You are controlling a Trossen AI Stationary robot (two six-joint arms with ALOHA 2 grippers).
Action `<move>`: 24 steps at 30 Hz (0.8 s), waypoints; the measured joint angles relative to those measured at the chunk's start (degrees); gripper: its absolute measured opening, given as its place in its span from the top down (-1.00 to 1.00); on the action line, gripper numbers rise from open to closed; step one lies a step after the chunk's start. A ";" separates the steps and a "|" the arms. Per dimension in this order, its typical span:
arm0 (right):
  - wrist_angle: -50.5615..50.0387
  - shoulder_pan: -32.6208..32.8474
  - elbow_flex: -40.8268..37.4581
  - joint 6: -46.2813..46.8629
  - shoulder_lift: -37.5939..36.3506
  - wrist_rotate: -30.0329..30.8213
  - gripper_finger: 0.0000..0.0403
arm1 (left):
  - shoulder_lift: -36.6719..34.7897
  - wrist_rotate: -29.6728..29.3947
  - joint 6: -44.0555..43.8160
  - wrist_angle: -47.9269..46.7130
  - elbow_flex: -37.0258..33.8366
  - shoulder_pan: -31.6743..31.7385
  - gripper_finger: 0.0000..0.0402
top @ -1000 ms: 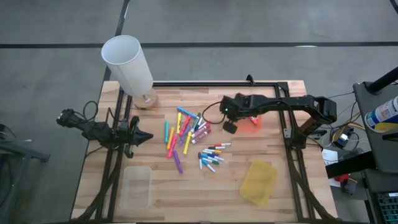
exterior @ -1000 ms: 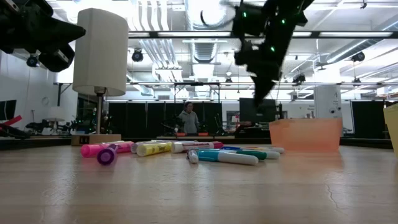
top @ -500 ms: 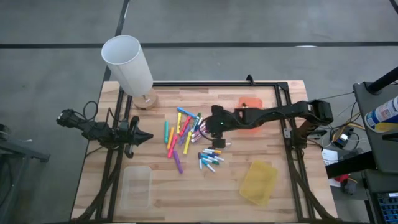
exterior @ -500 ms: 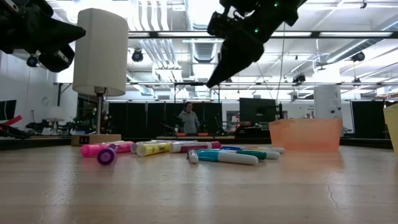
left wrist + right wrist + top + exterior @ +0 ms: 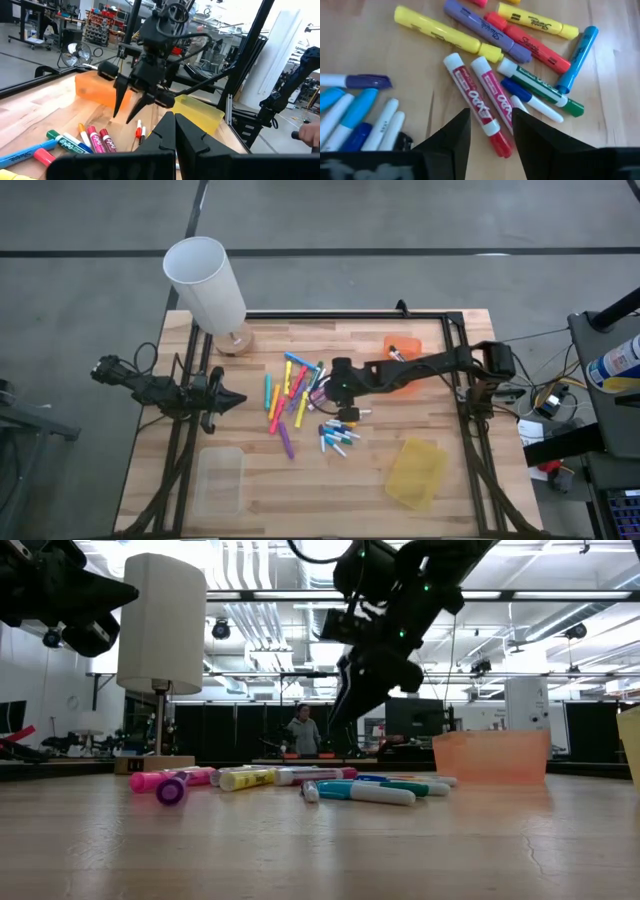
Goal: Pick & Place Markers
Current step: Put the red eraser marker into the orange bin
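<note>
Right gripper (image 5: 490, 131): jaws apart, empty, held above markers (image 5: 485, 102) mid-tabletop. Left gripper (image 5: 225, 400): jaws together, empty.

- Short plastic markers (image 5: 300, 395) in yellow, pink, red, purple, blue and green lie flat, loosely scattered mid-worktop.
- Two white-barrelled red markers (image 5: 485, 102) lie side by side, touching.

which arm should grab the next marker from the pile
Probably the right. The right gripper hangs open directly over the markers, its fingers straddling two red Expo markers in its wrist view. The left gripper is shut and parked at the table's left edge, apart from the pile.
</note>
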 joint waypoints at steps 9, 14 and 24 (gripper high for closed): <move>-0.44 -0.75 3.10 -0.27 4.35 0.01 0.30 | 0.02 -0.02 -0.07 0.15 0.00 -0.01 1.00; -6.21 -0.71 8.62 -2.91 8.23 -2.37 0.20 | 0.19 -0.02 -0.45 0.01 0.01 -0.01 1.00; -17.81 -0.62 18.65 -5.70 17.13 -2.94 0.15 | 1.20 -0.21 -0.91 -0.19 0.01 -0.01 1.00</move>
